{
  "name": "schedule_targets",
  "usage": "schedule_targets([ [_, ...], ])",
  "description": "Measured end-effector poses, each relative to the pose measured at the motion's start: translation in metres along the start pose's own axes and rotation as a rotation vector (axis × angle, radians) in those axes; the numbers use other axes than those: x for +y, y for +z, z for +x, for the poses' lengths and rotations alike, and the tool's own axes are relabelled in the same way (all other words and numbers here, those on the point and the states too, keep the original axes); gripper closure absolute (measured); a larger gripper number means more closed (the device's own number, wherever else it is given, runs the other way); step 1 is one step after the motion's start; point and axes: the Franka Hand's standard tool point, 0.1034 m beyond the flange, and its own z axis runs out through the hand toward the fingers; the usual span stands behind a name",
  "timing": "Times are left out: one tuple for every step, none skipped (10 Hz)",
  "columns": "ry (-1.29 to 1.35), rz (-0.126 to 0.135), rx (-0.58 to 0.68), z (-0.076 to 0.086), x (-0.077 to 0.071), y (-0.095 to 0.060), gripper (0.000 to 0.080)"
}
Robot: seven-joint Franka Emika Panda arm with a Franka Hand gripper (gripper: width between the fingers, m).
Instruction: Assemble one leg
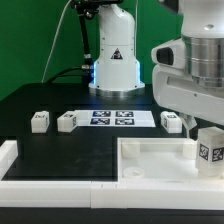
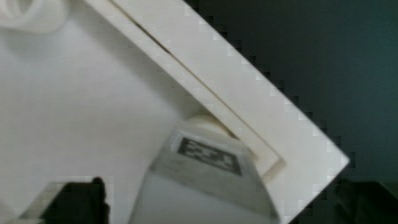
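Note:
One leg (image 1: 210, 150), a small white block with a black-and-white tag, stands at the panel's corner on the exterior view's right, right under my gripper (image 1: 203, 124). In the wrist view the leg (image 2: 210, 150) shows its tag, and its grey blurred body runs up between the jaws of my gripper (image 2: 205, 208). One dark finger (image 2: 75, 203) stands apart from the leg, with a strip of white panel (image 2: 89, 100) showing between them. The other finger is not clear. The large white panel (image 1: 150, 158) lies at the front.
Three more legs lie on the black table: two on the exterior view's left (image 1: 40, 121) (image 1: 67, 121) and one right of the marker board (image 1: 172, 122). The marker board (image 1: 112, 118) lies at the middle. A white rim (image 1: 8, 155) borders the table. The arm's base (image 1: 115, 60) is behind.

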Motion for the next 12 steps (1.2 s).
schedule_targets([
  [-0.152, -0.001, 0.003, 0.0019, 0.0012, -0.0010, 0.0152],
  [-0.251, -0.005, 0.007, 0.0018, 0.0006, -0.0016, 0.0150],
  [-0.388, -0.029, 0.023, 0.0018, 0.0003, -0.0030, 0.0150],
  [-0.527, -0.055, 0.042, 0.0017, -0.0014, -0.0055, 0.0150],
  [-0.624, -0.062, 0.043, 0.0019, -0.0015, -0.0060, 0.0150],
  [-0.728, -0.068, 0.042, 0.0024, -0.0006, -0.0055, 0.0150],
  [-0.790, -0.070, 0.039, 0.0023, -0.0003, -0.0048, 0.0150],
  [-0.896, -0.073, 0.035, 0.0031, 0.0004, -0.0047, 0.0150],
  [-0.919, -0.073, 0.034, 0.0030, 0.0005, -0.0045, 0.0150],
  [-0.914, -0.073, 0.034, 0.0029, 0.0004, -0.0042, 0.0178],
  [-0.914, -0.073, 0.033, 0.0030, 0.0006, -0.0040, 0.0178],
  [-0.914, -0.073, 0.033, 0.0030, 0.0007, -0.0039, 0.0358],
])
